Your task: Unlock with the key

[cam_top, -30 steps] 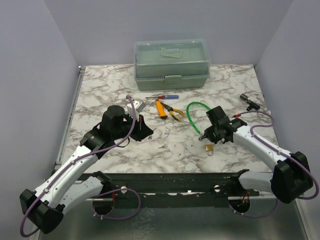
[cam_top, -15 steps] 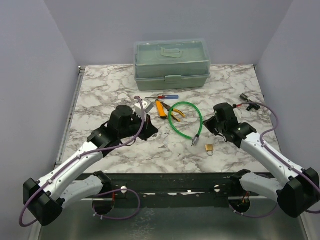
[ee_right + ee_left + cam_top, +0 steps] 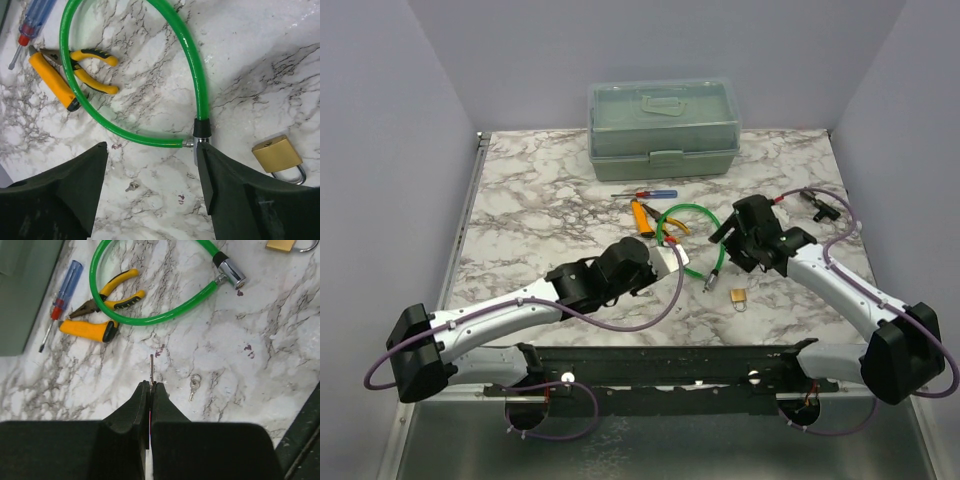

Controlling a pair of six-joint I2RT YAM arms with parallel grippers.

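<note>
Key: tiny and silver, lying flat on the marble table, on the near side of the green cable lock and touching nothing.
Key and left gripper: the key lies well below the fingertips, apart from them.
Left gripper: jaws pressed together, pinching a thin metal strip that pokes out past the tips. The strip is seen edge-on, so I cannot tell what it is.
Right gripper: fingers spread wide with nothing between them, hanging over the cable lock's metal end.
Brass padlock: on the marble near that metal end, not touching it.
Pliers: yellow and orange handles, partly inside the cable loop.
Screwdriver: red and blue, beside the pliers on the far side.
Toolbox: pale green, lid down, at the table's far edge.
</note>
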